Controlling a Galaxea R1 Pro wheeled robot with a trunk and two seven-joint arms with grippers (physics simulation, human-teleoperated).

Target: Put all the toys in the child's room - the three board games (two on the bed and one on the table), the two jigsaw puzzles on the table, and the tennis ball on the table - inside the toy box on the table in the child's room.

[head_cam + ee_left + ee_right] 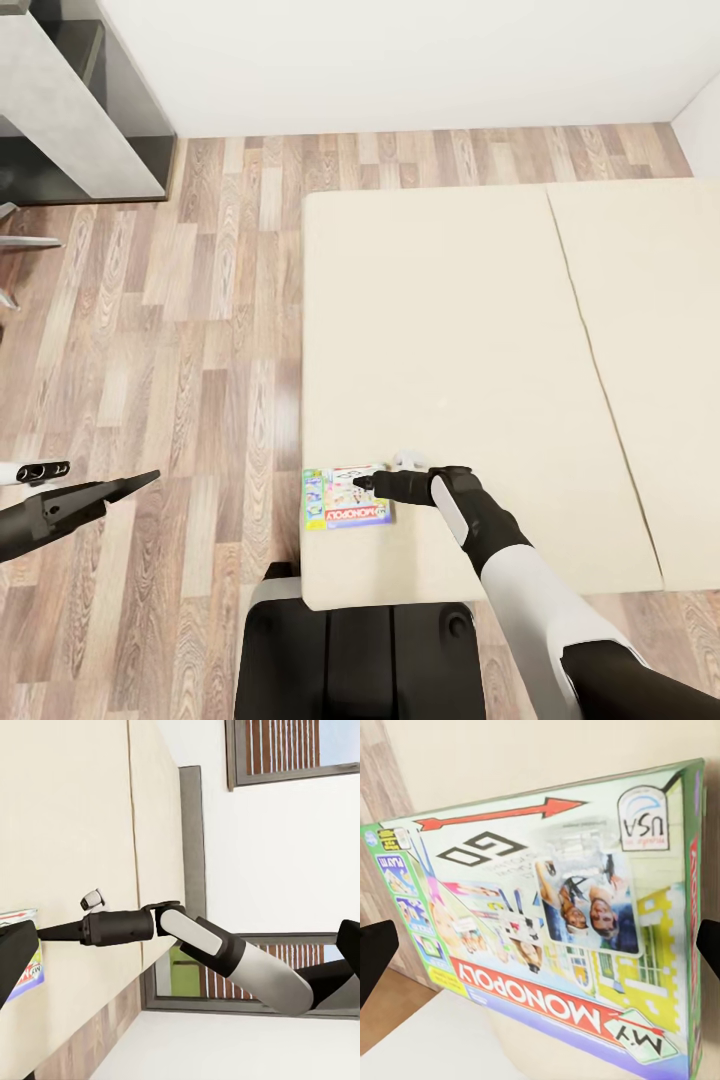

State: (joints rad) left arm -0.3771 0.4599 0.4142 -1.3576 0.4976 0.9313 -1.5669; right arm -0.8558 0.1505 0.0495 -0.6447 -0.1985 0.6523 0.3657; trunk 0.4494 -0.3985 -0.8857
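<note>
The child's room shows white walls (pixel 400 60) and a wood-plank floor (pixel 200 330) in the head view, while the left wrist view adds a dark-framed window (pixel 292 750) and the dark grey headboard (pixel 191 832) that the head camera misses. The bed (pixel 450 320) fills most of the head view as a plain beige mattress split by a seam, its near left corner just ahead of the robot's base (pixel 360 650); broad bare mattress lies beyond and to the right, and open floor runs along its left edge up to a grey desk (pixel 70 110) in the far left corner. One board game (pixel 347 498), the white-green box with a red strip, lies flat on that near left corner, close to the edges. The right wrist view reads its lid closely (pixel 555 930): "My Monopoly", a red arrow, "GO". The right gripper (pixel 360 484) reaches over the box, its fingers spread wide at either side of the lid and touching nothing that I can see. The left gripper (pixel 135 482) hangs over the floor left of the bed, its fingers wide apart.
</note>
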